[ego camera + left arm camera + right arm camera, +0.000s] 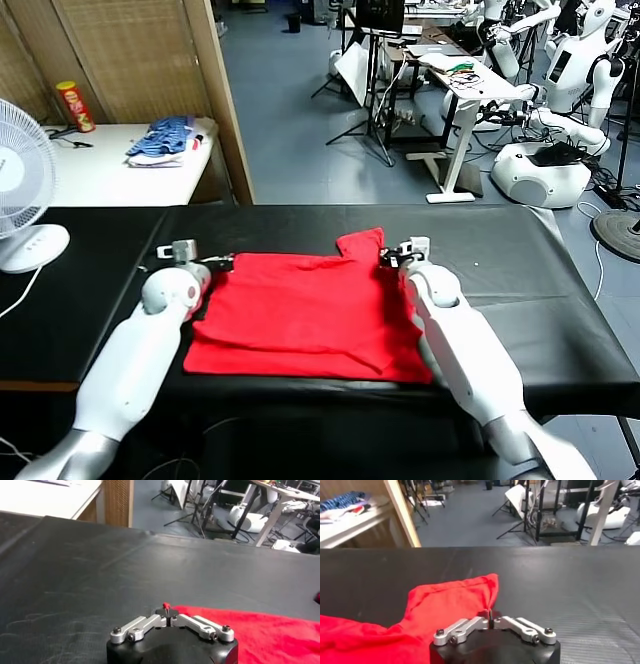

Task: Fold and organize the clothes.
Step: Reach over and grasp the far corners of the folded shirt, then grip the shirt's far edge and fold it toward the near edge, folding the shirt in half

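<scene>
A white fan (22, 200) stands at the far left of the black bench (500, 262). Behind it, on a white table (100, 175), sit a red can (74, 106) and a blue striped pile of cloth (165, 138).

The left pincer (183, 254) rests at the far left corner of the red T-shirt (300, 315). Its jaws are closed, with a small pinch of red fabric showing between the tips in the left wrist view (166, 606).

The T-shirt lies flat on the bench, between the two arms, near the front edge. One sleeve (362, 243) projects toward the far side, beside the right arm.

The right pincer (405, 252) sits at the far right corner of the T-shirt, just beside the sleeve. Its jaws are closed on the shirt's edge (489, 616).
</scene>
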